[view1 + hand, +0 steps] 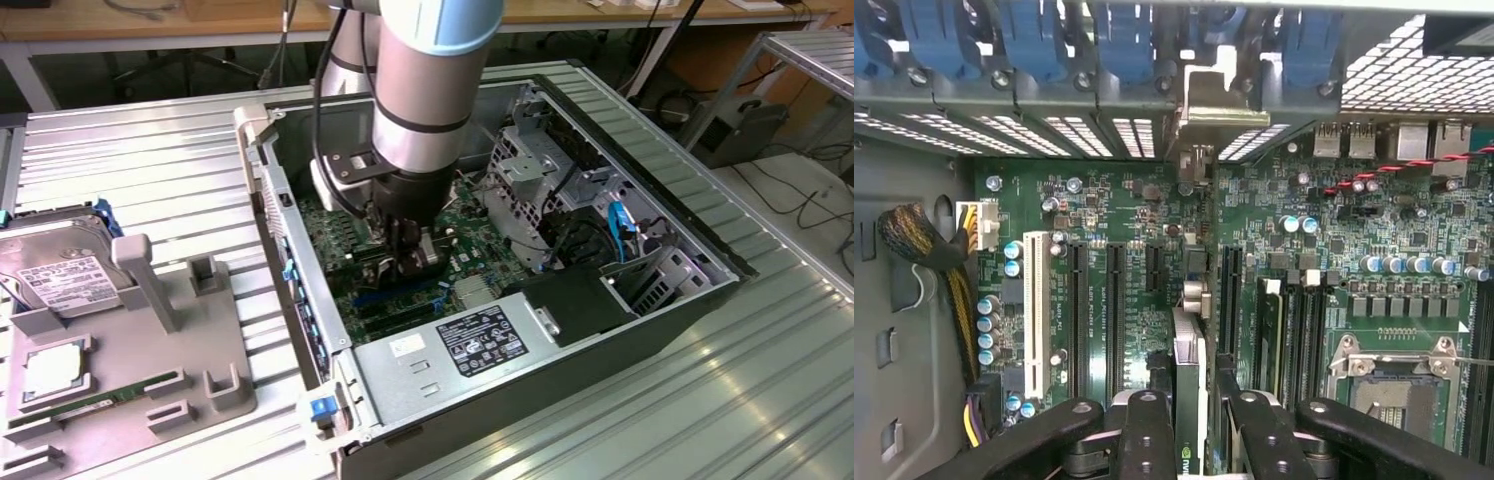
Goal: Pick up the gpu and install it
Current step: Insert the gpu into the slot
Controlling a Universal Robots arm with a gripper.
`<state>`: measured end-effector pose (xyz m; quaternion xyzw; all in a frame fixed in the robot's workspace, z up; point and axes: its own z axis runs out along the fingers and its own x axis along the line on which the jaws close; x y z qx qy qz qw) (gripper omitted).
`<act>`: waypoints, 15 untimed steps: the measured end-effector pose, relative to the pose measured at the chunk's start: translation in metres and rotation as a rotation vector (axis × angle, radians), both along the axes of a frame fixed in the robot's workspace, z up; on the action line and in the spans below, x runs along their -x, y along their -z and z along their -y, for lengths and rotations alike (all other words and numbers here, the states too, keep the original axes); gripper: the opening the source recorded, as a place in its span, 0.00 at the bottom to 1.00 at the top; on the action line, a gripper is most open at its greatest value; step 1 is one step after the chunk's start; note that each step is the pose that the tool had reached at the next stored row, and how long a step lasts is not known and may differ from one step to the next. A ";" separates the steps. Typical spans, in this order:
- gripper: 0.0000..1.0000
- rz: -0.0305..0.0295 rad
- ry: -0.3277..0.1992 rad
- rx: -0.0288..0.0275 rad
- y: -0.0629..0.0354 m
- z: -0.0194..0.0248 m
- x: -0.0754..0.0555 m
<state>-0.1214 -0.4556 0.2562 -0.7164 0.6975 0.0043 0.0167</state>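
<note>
Exterior view: a grey, blue-capped robot arm [420, 90] reaches straight down into an open black and silver metal computer case [667, 300] lying on its side on a ribbed metal table [747, 400]. The black gripper [407, 262] is low inside the case, just above the green motherboard [461, 262]. Between its fingers sits the gpu [416, 250], a small thin dark card held on edge. Toward the exterior view's left, outside the case, a grey plastic parts tray [200, 370] holds a boxy silver hard drive with a white label [60, 280] and a long narrow green memory stick [94, 405].

Wrist view: the camera looks down on the motherboard [1134, 290] from close by. The gripper [1194, 440] is clamped on the gpu [1189, 360], with one black finger [1146, 435] on each face of the thin card. The card stands on edge and runs toward the case's rear wall, where its silver metal bracket [1211, 100] meets the row of slot openings and blue clips [1014, 40]. It lies parallel to the black expansion slots [1112, 315] and the white slot [1037, 315]. Whether it is fully seated cannot be told.
</note>
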 end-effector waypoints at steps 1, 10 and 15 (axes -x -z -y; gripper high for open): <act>0.26 0.0000 0.000 0.0000 0.0000 0.0002 0.001; 0.26 -0.0001 0.000 0.0000 0.0002 0.0016 0.002; 0.26 -0.0003 0.000 0.0006 0.0017 0.0024 0.002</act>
